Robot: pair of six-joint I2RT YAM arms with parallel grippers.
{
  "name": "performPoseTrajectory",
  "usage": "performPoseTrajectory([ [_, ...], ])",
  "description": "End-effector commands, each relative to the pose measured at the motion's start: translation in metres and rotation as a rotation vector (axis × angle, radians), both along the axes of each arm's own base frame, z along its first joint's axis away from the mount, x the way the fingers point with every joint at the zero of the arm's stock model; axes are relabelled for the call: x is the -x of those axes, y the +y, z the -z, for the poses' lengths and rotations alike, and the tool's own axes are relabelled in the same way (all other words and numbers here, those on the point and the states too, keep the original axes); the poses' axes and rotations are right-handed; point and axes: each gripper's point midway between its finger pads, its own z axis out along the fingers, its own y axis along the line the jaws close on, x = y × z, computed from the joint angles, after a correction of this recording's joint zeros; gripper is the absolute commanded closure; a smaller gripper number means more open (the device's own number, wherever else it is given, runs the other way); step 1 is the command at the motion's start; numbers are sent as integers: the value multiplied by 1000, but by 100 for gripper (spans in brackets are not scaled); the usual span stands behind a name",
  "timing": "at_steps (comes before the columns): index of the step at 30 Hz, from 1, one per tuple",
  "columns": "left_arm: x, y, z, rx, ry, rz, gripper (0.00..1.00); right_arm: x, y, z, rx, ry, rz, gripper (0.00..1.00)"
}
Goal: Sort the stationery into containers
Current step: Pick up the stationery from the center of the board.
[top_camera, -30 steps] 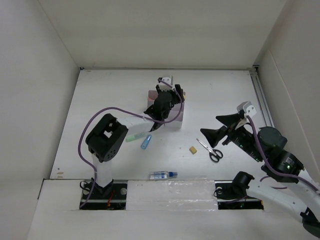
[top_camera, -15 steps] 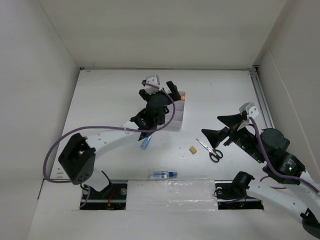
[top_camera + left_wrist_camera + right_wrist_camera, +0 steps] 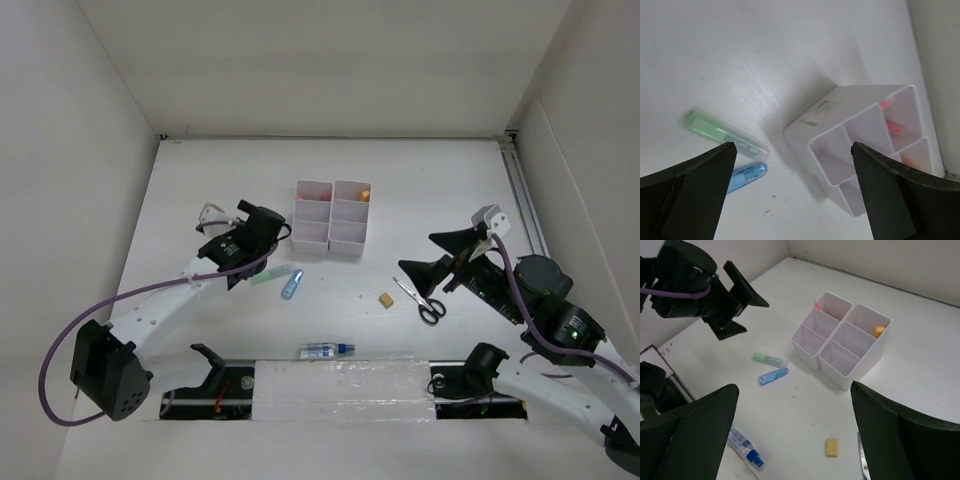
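The white organizer (image 3: pixel 330 218) stands mid-table, also in the left wrist view (image 3: pixel 865 145) and the right wrist view (image 3: pixel 840 337). It holds an orange item (image 3: pixel 879 331) and a pink pen (image 3: pixel 890 125). On the table lie a green marker (image 3: pixel 266 275), a blue tube (image 3: pixel 291 284), a blue-capped bottle (image 3: pixel 327 350), a tan eraser (image 3: pixel 384 299) and black-handled scissors (image 3: pixel 420 300). My left gripper (image 3: pixel 262 250) hangs open and empty left of the organizer, above the marker (image 3: pixel 722 132). My right gripper (image 3: pixel 425 255) is open and empty above the scissors.
White walls enclose the table on the left, back and right. The arm bases and a taped strip (image 3: pixel 330 375) run along the near edge. The bottle (image 3: pixel 745 442) lies close to that strip. A purple cable (image 3: pixel 140 295) trails along the left arm.
The left arm has pulled back from over the organizer, leftward and toward the near side, and its jaws have opened wide. The right arm has barely moved.
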Motion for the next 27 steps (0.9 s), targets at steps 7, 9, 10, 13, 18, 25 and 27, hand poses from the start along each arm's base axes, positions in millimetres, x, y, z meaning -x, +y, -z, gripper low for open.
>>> performPoseTrajectory([
  [7, 25, 5, 61, 317, 197, -146, 4, 11, 3, -19, -80, -65, -53, 0],
  [9, 26, 3, 74, 313, 232, -156, 4, 13, 1, -21, -94, -65, -54, 0],
  [10, 25, 0, 77, 320, 244, -150, 5, 14, 0, -19, -95, -66, -54, 0],
  [13, 28, -10, 92, 348, 302, -140, 5, 18, -5, -24, -127, -83, -54, 0],
  [18, 37, -10, 107, 358, 347, -150, 10, 23, -7, -27, -153, -94, -64, 0],
  [25, 42, -9, 137, 392, 350, -179, 30, 28, -7, -27, -165, -95, -86, 0],
  [27, 44, -12, 146, 389, 383, -178, 32, 30, -9, -29, -172, -101, -87, 0],
])
